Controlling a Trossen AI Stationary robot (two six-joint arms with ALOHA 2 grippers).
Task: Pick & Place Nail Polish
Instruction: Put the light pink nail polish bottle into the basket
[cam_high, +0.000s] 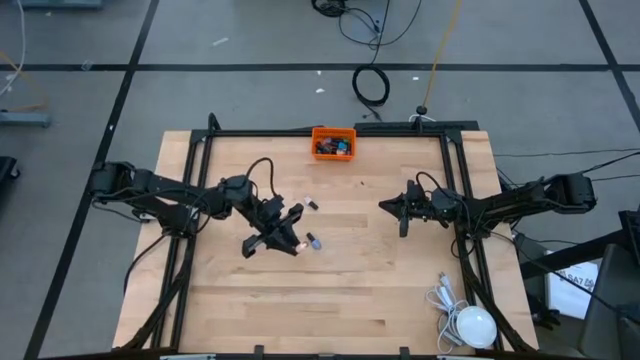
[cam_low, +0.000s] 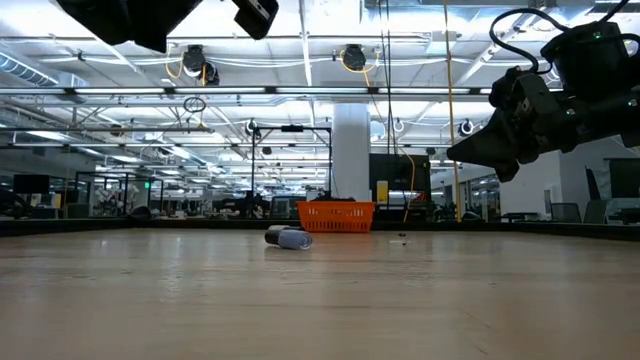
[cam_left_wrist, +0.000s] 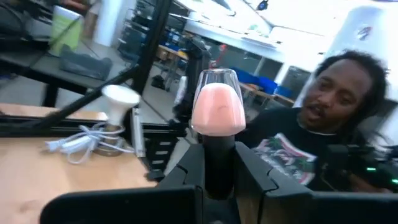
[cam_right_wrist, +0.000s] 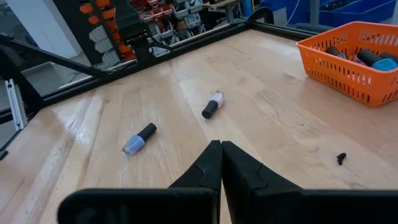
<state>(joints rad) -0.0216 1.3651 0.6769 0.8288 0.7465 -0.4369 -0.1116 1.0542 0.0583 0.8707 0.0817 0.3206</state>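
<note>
Overhead, the left gripper (cam_high: 283, 228) hangs over the middle of the table (cam_high: 400, 290) beside a blue bottle (cam_high: 313, 241) lying there, another bottle (cam_high: 311, 206) lies just behind, the orange bin (cam_high: 334, 143) stands at the far edge with several bottles inside, and the right gripper (cam_high: 385, 207) waits pinched together with nothing in it. From the left wrist, the fingers (cam_left_wrist: 186, 171) clamp the dark cap of a pink nail polish bottle (cam_left_wrist: 217, 109), its glass body pointing away. From the right wrist, the two loose bottles lie well apart from the bin, so I think the pink one should be carried high over them, kept firmly clamped, and let go only low inside the bin.
</note>
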